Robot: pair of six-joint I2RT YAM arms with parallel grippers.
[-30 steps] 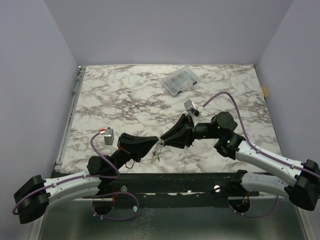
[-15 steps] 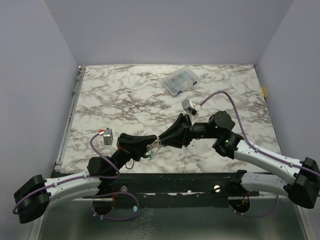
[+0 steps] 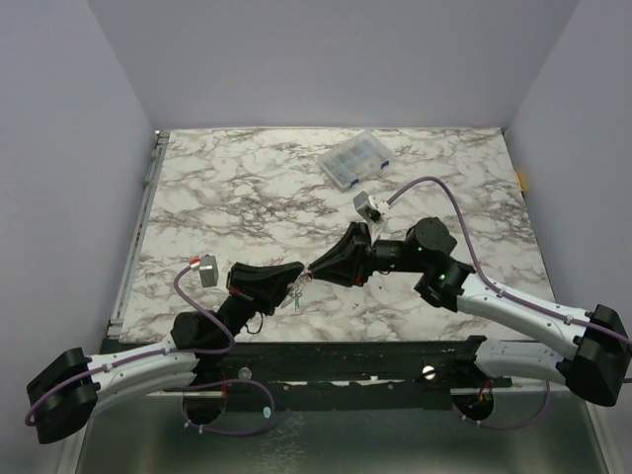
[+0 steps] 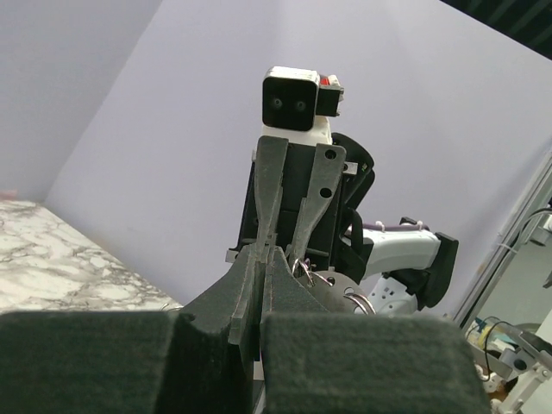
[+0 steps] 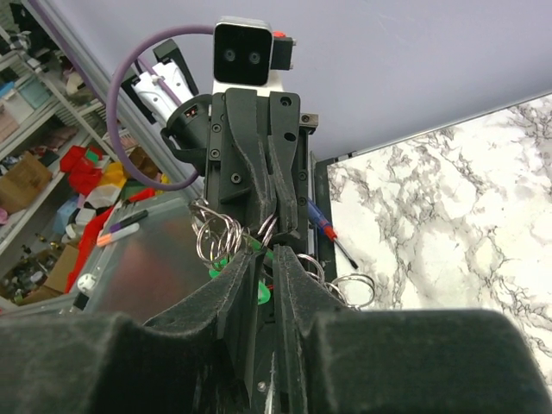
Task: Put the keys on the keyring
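Keyring is held in the clamped left gripper at centre frame, directly facing the narrow-jawed right gripper.

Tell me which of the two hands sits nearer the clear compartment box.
The right hand: it lies on the side of their meeting point facing the clear compartment box; the left hand lies on the far side.

The left pincer, jaws pressed together, meets the right pincer tip to tip, silvery rings just beside
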